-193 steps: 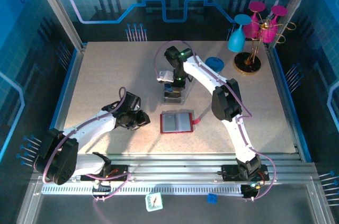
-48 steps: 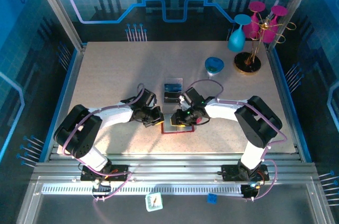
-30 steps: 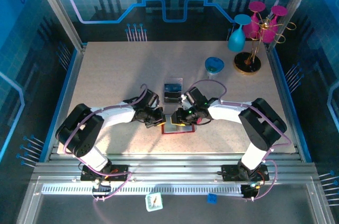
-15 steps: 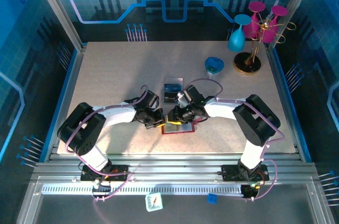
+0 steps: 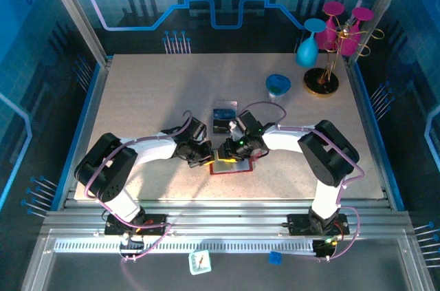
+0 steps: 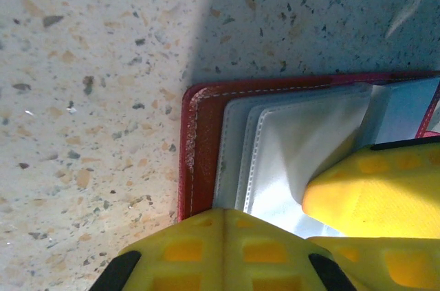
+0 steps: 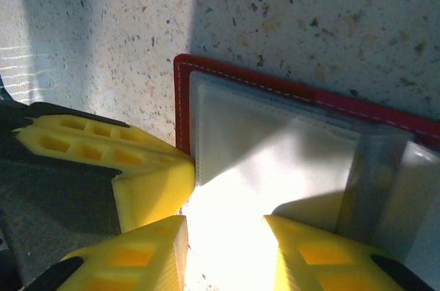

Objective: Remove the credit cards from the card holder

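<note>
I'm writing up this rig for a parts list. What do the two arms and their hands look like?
Each arm, left arm and right arm, has white links joined by bulky black joint housings, with a thin purple cable looping alongside. The left hand and right hand carry bright yellow fingers moulded with rows of square recesses, on black mounts.

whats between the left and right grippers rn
The card holder's pale inner pocket, near its red edge; the left wrist view shows it between the left gripper and right gripper.
</note>
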